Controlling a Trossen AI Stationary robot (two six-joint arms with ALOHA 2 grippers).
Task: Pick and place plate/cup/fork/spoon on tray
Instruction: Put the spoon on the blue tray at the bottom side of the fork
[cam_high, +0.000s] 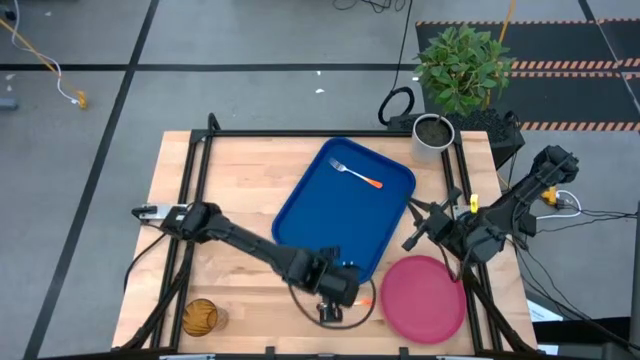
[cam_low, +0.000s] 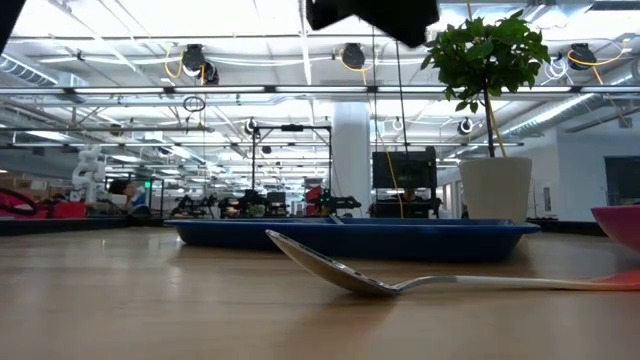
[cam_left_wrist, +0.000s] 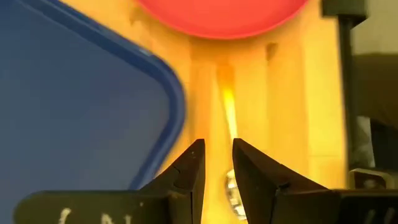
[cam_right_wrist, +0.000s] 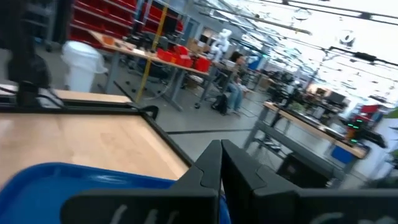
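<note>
Hovering left gripper (cam_left_wrist: 217, 163), fingers slightly apart, holding nothing, over spoon (cam_low: 400, 280) lying at tray's (cam_high: 310, 215) 6 o'clock. Risk: flat spoon slips, skids into plate (cam_high: 425, 297). Right gripper (cam_right_wrist: 221, 163) closed, idle.

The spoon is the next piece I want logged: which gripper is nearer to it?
Left. The left gripper hangs right over the spoon, at the tray's near corner. The right gripper waits across the tray's right edge, beyond the plate.
</note>
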